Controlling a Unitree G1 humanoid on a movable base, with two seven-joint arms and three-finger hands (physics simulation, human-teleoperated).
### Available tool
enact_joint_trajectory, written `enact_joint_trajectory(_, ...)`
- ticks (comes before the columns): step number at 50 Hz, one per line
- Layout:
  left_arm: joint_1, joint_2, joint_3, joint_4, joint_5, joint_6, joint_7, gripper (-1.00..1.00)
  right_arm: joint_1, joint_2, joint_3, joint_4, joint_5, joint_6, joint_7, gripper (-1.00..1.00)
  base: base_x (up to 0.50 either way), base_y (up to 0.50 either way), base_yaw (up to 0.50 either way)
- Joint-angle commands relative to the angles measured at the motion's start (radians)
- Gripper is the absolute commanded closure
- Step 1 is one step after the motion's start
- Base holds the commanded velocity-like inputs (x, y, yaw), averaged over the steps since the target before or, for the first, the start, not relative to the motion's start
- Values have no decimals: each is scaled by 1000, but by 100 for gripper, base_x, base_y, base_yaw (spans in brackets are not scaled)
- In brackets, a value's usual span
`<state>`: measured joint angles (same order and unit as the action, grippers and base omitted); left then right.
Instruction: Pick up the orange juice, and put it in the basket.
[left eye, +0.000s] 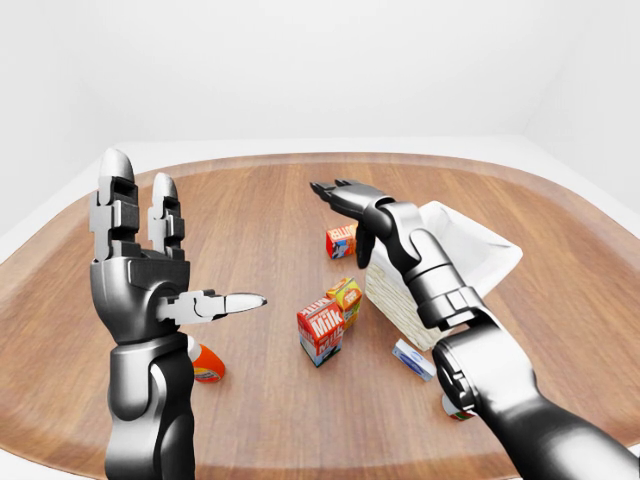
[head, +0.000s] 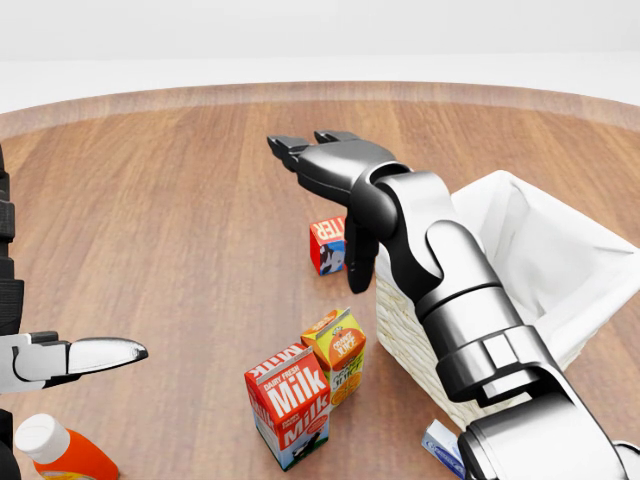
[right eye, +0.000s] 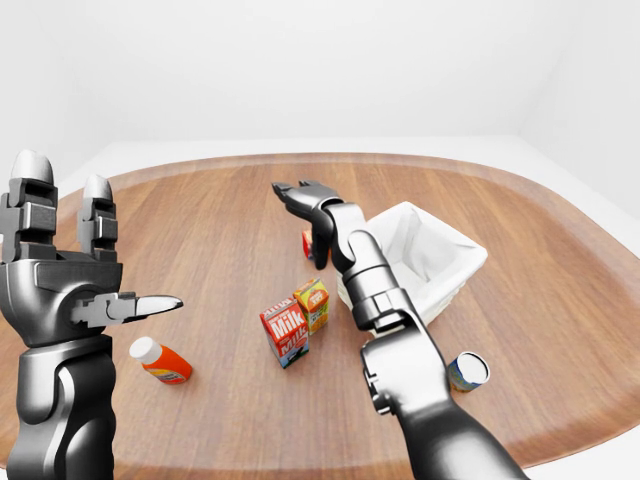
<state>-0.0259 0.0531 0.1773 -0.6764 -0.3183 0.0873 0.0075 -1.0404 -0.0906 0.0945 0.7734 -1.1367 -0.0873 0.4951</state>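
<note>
The orange juice carton (head: 337, 350) stands upright on the wooden table, touching the red milk carton (head: 290, 403) at its lower left. The white-lined wicker basket (head: 412, 335) sits just to its right. My right hand (head: 322, 195) hovers open higher in the head view, its thumb hanging down in front of a small red carton (head: 326, 243), well apart from the juice. My left hand (left eye: 150, 245) is raised at the left, open and empty, with fingers upright and thumb pointing right.
An orange bottle with a white cap (right eye: 160, 361) lies at the lower left. A small blue-and-white box (left eye: 412, 358) lies below the basket, and a can (right eye: 467, 370) stands upright at the lower right. The round table's rim (left eye: 300, 160) curves along the top.
</note>
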Motion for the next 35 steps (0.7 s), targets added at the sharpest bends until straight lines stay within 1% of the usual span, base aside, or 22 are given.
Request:
enact_joint_trajectory(1,0,0,0,0,0,0,0,-100,22,3,8,38,-35,0,-24,-100,0,0,0)
enact_joint_trajectory(7,0,0,0,0,0,0,0,-100,33,8,12,56,-56,0,-42,-100,0,0,0)
enact_joint_trajectory(13,0,0,0,0,0,0,0,-100,33,12,19,109,-73,0,-86,-100,0,0,0)
enact_joint_trajectory(20,0,0,0,0,0,0,0,-100,48,16,20,107,-79,0,-89,-100,0,0,0)
enact_joint_trajectory(31,0,0,0,0,0,0,0,-100,57,22,30,163,-101,0,-142,-100,0,0,0)
enact_joint_trajectory(35,0,0,0,0,0,0,0,-100,64,24,29,166,-101,0,-146,-100,0,0,0)
